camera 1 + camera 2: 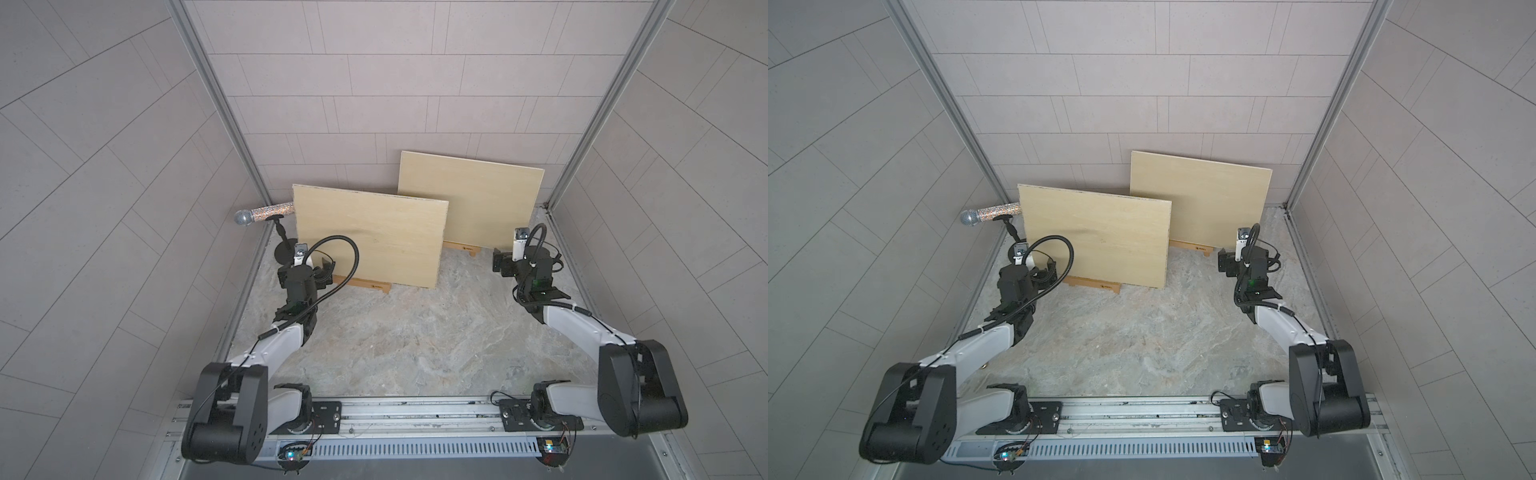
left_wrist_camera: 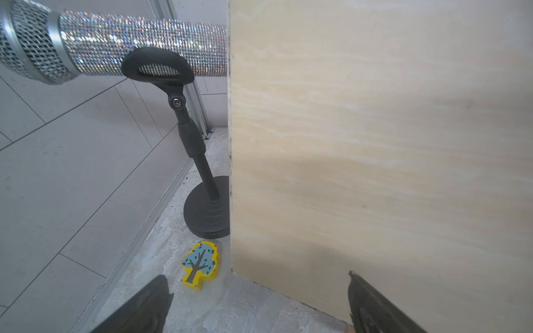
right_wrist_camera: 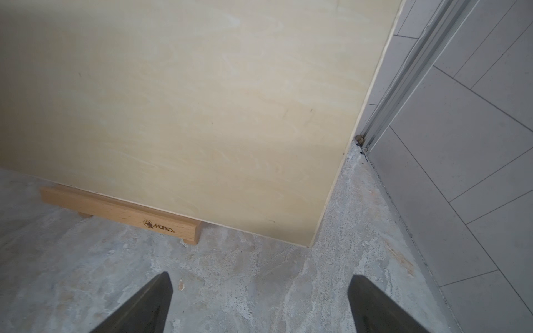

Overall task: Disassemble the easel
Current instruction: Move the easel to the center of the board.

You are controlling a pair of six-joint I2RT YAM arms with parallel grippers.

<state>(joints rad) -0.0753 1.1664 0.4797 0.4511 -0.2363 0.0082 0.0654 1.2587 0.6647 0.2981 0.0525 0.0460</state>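
Two easels stand at the back, each with a pale plywood board leaning on a low wooden ledge. The nearer board (image 1: 370, 237) rests on its ledge (image 1: 365, 284). The farther board (image 1: 469, 199) sits on a ledge (image 3: 121, 209) by the right corner. My left gripper (image 1: 324, 268) is open at the nearer board's lower left corner (image 2: 375, 144), jaws either side of that corner, touching nothing. My right gripper (image 1: 500, 262) is open above the floor just short of the farther board's lower right corner (image 3: 202, 101). Nothing is held.
A glittery microphone (image 2: 129, 49) lies on a black stand (image 2: 207, 207) in the back left corner, beside the nearer board. A small yellow tree-shaped block (image 2: 200, 265) lies on the floor beside the stand's base. Walls close in on both sides.
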